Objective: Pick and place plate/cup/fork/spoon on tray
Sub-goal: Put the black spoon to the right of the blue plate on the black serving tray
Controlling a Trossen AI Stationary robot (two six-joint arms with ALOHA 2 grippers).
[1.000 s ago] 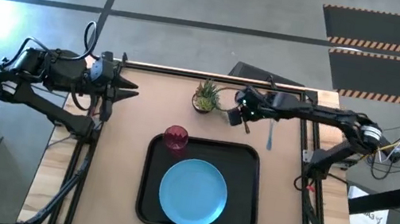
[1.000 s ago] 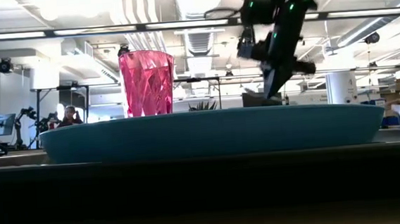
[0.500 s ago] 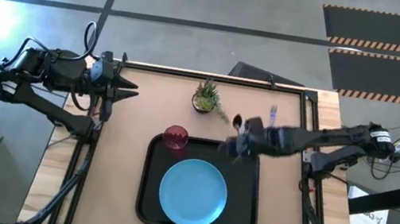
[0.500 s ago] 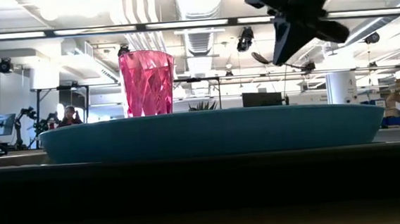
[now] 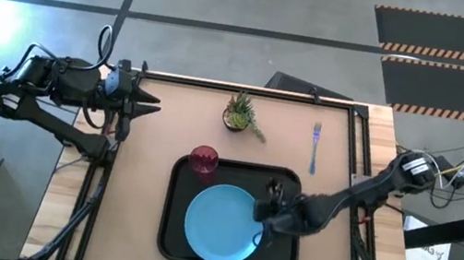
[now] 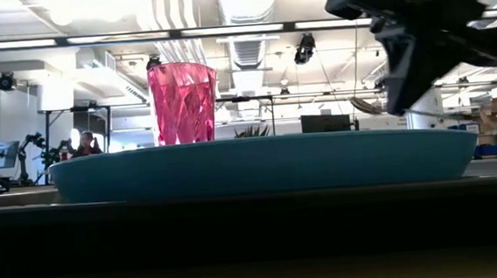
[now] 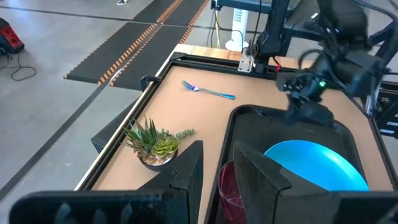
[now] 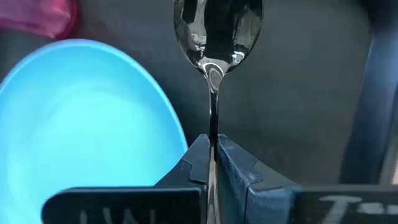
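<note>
The light-blue plate (image 5: 222, 225) lies flat in the black tray (image 5: 178, 187). The red cup (image 5: 204, 159) stands upright in the tray's far left corner. The blue-handled fork (image 5: 314, 148) lies on the table at the far right. My right gripper (image 5: 273, 204) is shut on the dark spoon (image 8: 217, 28) above the tray's right part, next to the plate. My left gripper (image 5: 148, 106) waits open and empty at the table's far left edge. My right gripper pinches the spoon's thin handle (image 8: 213, 124) between its two fingers. The handle runs along the fingers, and the bowl (image 8: 217, 31) sticks out ahead of them toward the table's far side. The spoon is lifted clear above the tray floor (image 8: 298, 93), beside the plate's right rim (image 8: 177, 130).
A small potted green plant (image 5: 240, 113) stands on the table beyond the tray. Bare tabletop lies left of the tray (image 5: 138, 190) and between the tray and the fork. The tray's raised rim (image 8: 373, 68) is right of the spoon.
My right gripper has carried the spoon from beside the plant toward the table's near edge. It is now over the right part of the tray, beside the plate. It has stayed shut on the spoon. The plate, cup and fork have not moved.
</note>
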